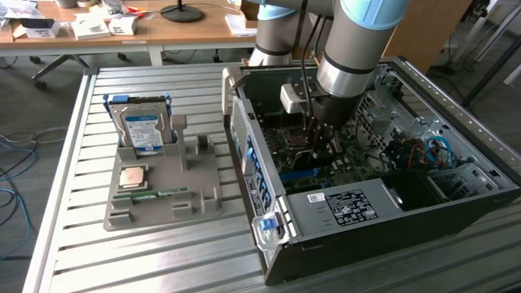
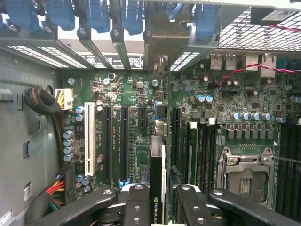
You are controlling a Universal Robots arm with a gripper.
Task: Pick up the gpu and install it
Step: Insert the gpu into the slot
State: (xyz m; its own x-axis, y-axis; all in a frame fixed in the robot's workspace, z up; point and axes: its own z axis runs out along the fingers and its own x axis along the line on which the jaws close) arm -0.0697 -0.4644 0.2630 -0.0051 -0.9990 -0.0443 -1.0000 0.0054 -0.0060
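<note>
The gpu (image 2: 157,181) is a thin dark card seen edge-on, with a green logo near my fingers. My gripper (image 2: 160,200) is shut on it, one black finger (image 2: 136,200) on each flat side. The card stands upright over the green motherboard (image 2: 134,141), in line with the black expansion slots. Its metal end bracket (image 2: 157,44) reaches the case's rear slot openings. Whether the card sits in a slot I cannot tell. In the exterior view my gripper (image 1: 321,143) reaches down inside the open computer case (image 1: 407,201).
Blue slot latches (image 2: 127,14) line the case's rear wall, and the CPU socket (image 2: 247,172) and memory slots lie beside the card. On the slatted table, a grey holder (image 1: 163,201) carries a hard drive (image 1: 145,125), a processor (image 1: 133,177) and a green memory stick (image 1: 150,195).
</note>
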